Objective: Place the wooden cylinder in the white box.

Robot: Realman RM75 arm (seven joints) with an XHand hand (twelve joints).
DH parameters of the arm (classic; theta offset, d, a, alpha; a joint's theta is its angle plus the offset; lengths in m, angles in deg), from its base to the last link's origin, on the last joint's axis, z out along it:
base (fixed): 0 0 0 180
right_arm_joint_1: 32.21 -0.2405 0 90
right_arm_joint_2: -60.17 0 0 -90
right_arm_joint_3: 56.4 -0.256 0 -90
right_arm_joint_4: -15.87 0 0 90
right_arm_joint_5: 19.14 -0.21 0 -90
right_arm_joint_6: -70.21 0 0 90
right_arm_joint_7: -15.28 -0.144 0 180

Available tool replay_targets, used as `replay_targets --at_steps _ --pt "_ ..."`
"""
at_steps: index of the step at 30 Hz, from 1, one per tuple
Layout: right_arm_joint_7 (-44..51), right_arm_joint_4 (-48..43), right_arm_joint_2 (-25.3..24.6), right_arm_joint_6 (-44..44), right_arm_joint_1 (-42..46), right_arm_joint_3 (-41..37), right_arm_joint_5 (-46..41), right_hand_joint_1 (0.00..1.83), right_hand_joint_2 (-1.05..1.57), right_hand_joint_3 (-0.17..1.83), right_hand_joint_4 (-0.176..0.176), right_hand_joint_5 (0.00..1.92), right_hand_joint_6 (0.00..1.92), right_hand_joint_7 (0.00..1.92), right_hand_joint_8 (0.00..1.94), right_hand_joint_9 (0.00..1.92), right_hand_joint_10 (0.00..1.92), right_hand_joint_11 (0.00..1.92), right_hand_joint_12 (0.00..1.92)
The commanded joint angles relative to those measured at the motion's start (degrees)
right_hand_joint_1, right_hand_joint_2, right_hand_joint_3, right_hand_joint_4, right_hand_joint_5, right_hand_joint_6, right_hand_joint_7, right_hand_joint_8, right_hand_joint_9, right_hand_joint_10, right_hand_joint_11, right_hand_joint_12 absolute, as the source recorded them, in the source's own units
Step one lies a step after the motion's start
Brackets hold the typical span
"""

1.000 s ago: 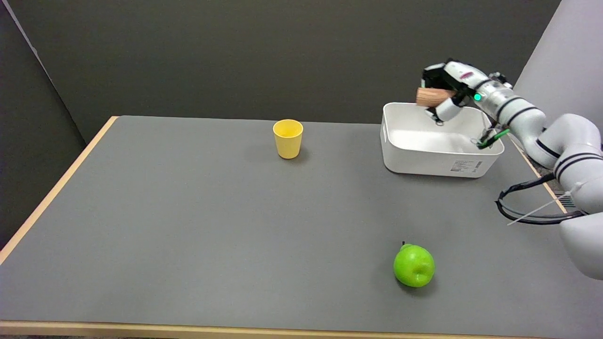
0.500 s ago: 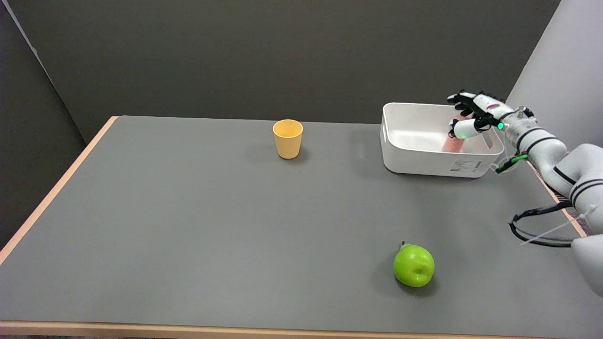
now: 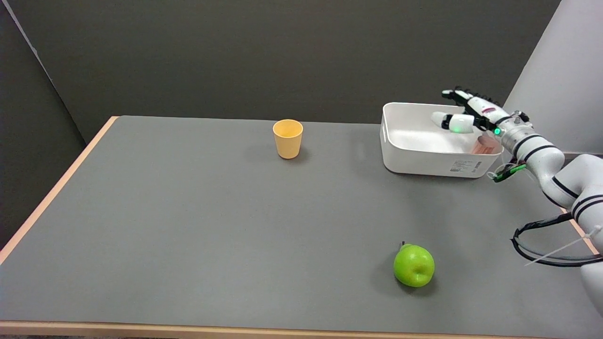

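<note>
Head view: right hand (image 3: 464, 113) above the white box (image 3: 426, 162), fingers spread, holding nothing. Wooden cylinder (image 3: 484, 145) lies inside the box at its right end, partly hidden by the wrist. Yellow cup (image 3: 288, 138) and green apple (image 3: 414, 265) sit on the table (image 3: 188, 226), well apart.

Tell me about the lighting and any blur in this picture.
Head view: even, soft light; faint shadows under the cup and apple; no glare. The cylinder in the box looks smeared and pale; the right hand is fairly sharp.

The grey table (image 3: 188, 212) lies broadly open; only a yellow cup (image 3: 288, 138) at 12 o'clock, a white box at the back right and a green apple (image 3: 414, 265) at 5 o'clock interrupt it.
</note>
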Motion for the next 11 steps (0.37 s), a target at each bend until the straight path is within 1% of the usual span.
replay_targets --at_steps 1,5,7,9,11 --pt "-5.9 -35.0 -4.0 6.4 13.2 -14.4 -0.4 0.22 0.61 0.90 0.059 0.09 0.32 0.11 0.24 0.10 0.62 0.12 1.29" --pt "-5.7 -43.7 -4.2 3.9 14.8 -15.7 -0.4 0.22 0.62 0.90 0.058 0.09 0.33 0.13 0.25 0.12 0.63 0.14 1.30" --pt "-5.7 -48.5 -4.8 2.3 17.1 -16.6 -0.4 0.22 0.66 0.86 0.058 0.10 0.33 0.16 0.26 0.14 0.64 0.16 1.30" --pt "-5.9 -51.6 -6.0 1.6 19.9 -17.0 -0.4 0.22 0.68 0.84 0.056 0.10 0.33 0.17 0.27 0.15 0.65 0.16 1.30" --pt "-6.2 -55.0 -7.8 1.7 22.9 -16.2 -0.4 0.23 0.67 0.87 0.052 0.12 0.34 0.21 0.28 0.17 0.67 0.17 1.33"
